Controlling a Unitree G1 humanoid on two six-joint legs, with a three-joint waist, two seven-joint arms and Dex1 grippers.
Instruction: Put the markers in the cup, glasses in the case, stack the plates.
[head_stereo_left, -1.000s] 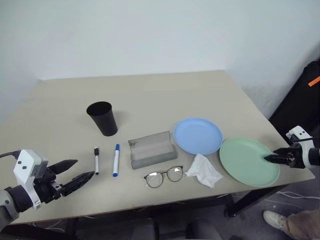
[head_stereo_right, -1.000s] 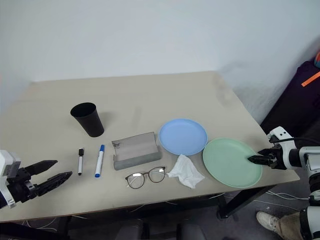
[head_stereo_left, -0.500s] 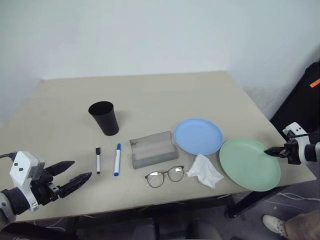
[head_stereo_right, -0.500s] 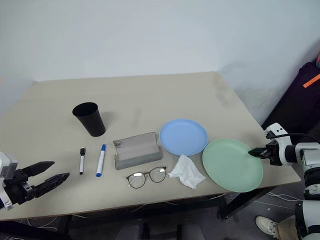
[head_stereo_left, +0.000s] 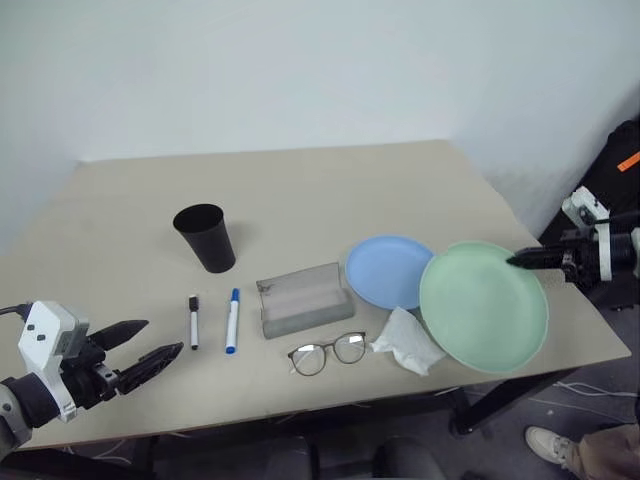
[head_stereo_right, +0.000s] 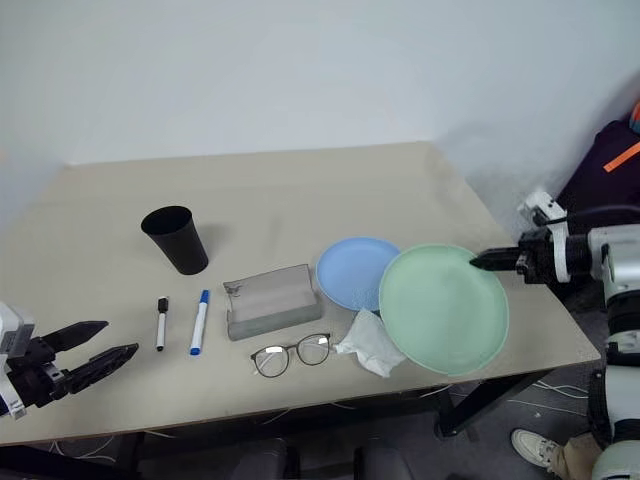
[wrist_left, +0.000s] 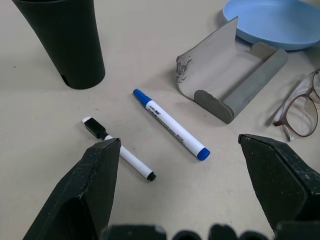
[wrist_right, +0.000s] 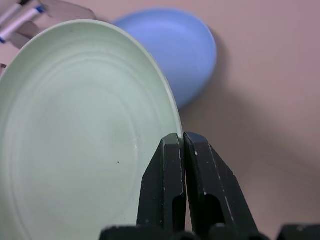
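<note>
Right gripper of mine was clamped shut on the far right rim of the mint green plate; in the right wrist view my two black fingers were pressed together over the plate's edge. I held the plate raised and tilted, its face turned toward me, and it covered the right edge of the light blue plate as seen from my head. The blue plate lay flat on the table. A crumpled white tissue lay just in front of the blue plate, partly under the lower left edge of the green one.

My left gripper hung above the near left corner of the table with its fingers spread wide and nothing between them. Beyond it lay the two markers side by side and a little apart: the black-capped marker on the left, the blue-capped marker on the right. The black cup stood upright behind them. The grey case sat open near the middle of the table, between the markers and the blue plate. The glasses lay on the table just in front of the case, beside the tissue, lenses toward me.
</note>
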